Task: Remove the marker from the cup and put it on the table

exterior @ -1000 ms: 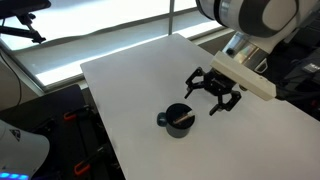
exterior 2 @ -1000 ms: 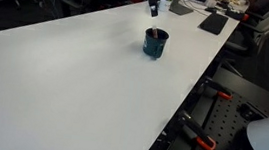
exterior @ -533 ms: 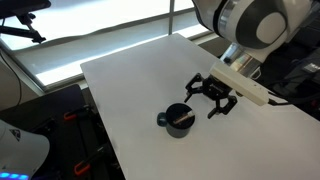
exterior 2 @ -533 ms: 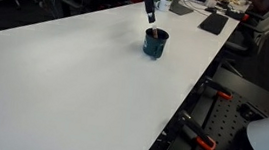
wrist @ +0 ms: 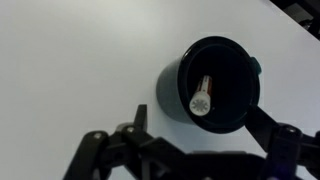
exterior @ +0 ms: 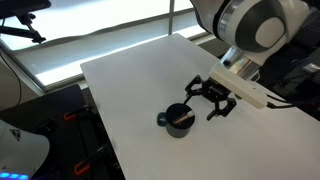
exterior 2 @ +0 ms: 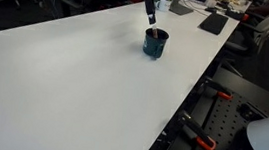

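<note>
In an exterior view, a black stand (exterior: 22, 22) rises beyond the table's (exterior: 130, 80) far corner, before a bright pane (exterior: 100, 35). Orange-handled clamps (exterior: 69, 115) and a white rounded casing (exterior: 20, 150) sit below the table's edge. In an exterior view, a flat black pad (exterior 2: 213, 23) lies on the table's far end.
</note>
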`<state>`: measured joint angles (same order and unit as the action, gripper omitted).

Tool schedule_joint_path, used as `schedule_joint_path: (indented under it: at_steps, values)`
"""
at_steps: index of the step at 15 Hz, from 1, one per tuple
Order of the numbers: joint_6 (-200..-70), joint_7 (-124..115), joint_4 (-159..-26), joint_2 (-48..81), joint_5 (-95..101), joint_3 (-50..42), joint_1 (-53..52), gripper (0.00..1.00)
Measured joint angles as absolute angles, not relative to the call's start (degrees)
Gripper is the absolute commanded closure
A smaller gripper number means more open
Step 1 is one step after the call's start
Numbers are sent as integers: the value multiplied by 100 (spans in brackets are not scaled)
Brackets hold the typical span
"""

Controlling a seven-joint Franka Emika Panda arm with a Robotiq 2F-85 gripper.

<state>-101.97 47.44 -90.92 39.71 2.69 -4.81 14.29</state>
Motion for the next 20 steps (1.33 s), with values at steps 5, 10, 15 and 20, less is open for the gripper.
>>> schedule_joint_path:
  at_steps: [5,10,15,20]
  values:
    - [-10197,4733,-9093,3988,270,-480,1429,8]
    - [-10197,4706,-9093,3998,275,-480,1430,45]
    - [-10196,4705,-9093,4006,275,-480,1439,40]
    - [-10196,4705,-9093,4009,275,-480,1454,72]
